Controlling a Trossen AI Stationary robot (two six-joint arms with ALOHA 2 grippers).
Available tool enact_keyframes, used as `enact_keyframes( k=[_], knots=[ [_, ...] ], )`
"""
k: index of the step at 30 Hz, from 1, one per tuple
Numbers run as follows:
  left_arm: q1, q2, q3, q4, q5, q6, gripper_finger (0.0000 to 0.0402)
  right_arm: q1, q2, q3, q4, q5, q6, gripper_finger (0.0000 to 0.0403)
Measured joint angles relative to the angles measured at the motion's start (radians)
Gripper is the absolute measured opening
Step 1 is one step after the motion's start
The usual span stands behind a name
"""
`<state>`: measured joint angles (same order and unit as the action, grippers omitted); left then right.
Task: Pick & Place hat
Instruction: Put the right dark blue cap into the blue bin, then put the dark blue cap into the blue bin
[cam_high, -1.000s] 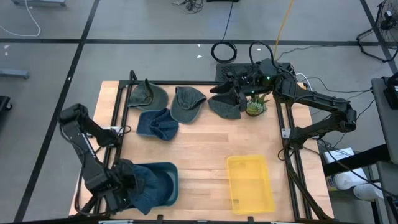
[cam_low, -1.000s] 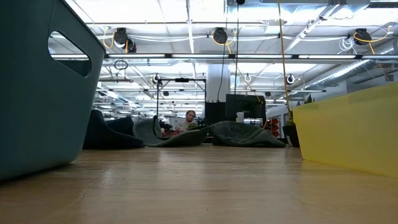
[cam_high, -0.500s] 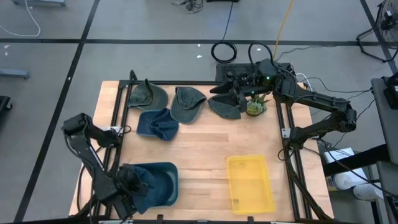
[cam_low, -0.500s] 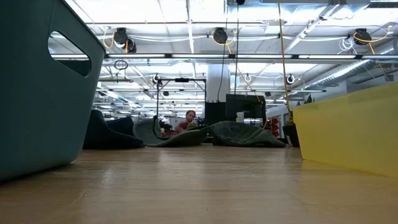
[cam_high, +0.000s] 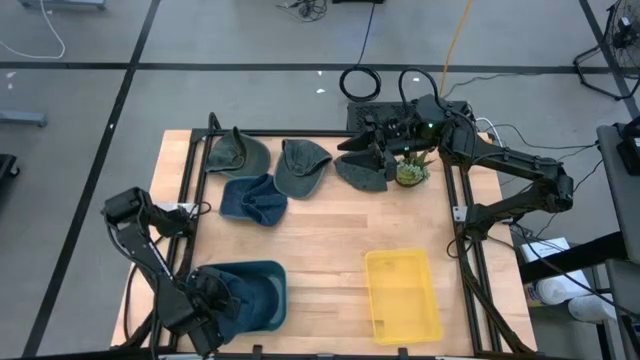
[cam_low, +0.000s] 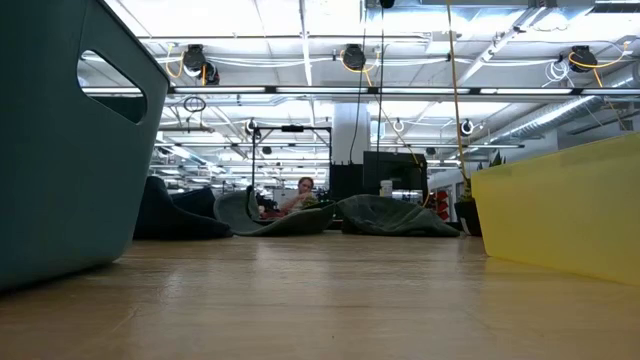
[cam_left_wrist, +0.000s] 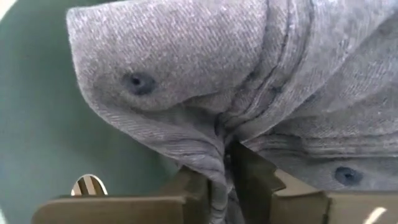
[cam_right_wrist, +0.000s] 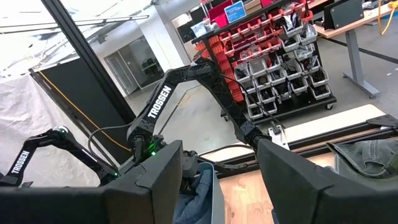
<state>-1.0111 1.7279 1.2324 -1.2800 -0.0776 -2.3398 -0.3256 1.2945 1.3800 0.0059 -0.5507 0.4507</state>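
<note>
A blue denim hat sits in the left half of the teal bin at the table's near left. My left gripper points down into that bin, shut on a fold of the hat. The bin's inner wall shows behind the cloth. My right gripper hangs high over the far right of the table, level and open, with nothing between its fingers. My left gripper pinches a raised fold of the hat's cloth between its two fingers, several layers bunched together. The fingers come from above, pointing steeply down. The rest of the hat spreads out beyond the fingertips inside the bin.
Along the far edge lie two green hats and a grey one, with another blue hat nearer. A small potted plant stands at the far right. A yellow bin stands at the near right.
My left gripper has gone down into the teal bin with the blue hat, tipping steeper, and the hat has sunk lower in the bin.
</note>
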Motion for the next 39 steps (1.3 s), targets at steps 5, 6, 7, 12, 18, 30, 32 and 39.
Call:
enact_keyframes(
  k=[5,6,7,12,18,30,32,39],
  knots=[
    [0.0,-0.014,0.0,0.001,0.006,0.03,0.0094,0.0,0.0,0.0,0.0,-0.028,-0.001,0.0196],
    [0.0,-0.021,0.0,0.002,0.006,0.029,0.0099,0.0,0.0,0.0,0.0,-0.04,-0.002,0.0196],
    [0.0,-0.029,0.0,0.002,0.006,0.028,0.0106,0.0,0.0,0.0,0.0,-0.053,-0.005,0.0196],
    [0.0,-0.078,0.0,-0.009,-0.002,0.007,0.0148,0.0,0.0,0.0,-0.004,-0.056,-0.029,0.0196],
    [0.0,-0.142,0.0,-0.014,-0.008,0.01,0.021,0.0,0.0,0.0,-0.004,-0.056,-0.046,0.0196],
    [0.01,-0.357,0.0,-0.006,-0.036,0.01,0.0294,0.0,0.0,0.0,-0.004,-0.056,-0.052,0.0196],
    [0.016,-0.39,0.0,-0.005,-0.037,0.009,0.0295,0.0,0.0,0.0,-0.004,-0.056,-0.046,0.0196],
    [0.048,-0.497,0.0,0.0,-0.143,0.035,0.028,0.0,0.0,0.0,-0.004,-0.056,-0.019,0.0196]
  ],
)
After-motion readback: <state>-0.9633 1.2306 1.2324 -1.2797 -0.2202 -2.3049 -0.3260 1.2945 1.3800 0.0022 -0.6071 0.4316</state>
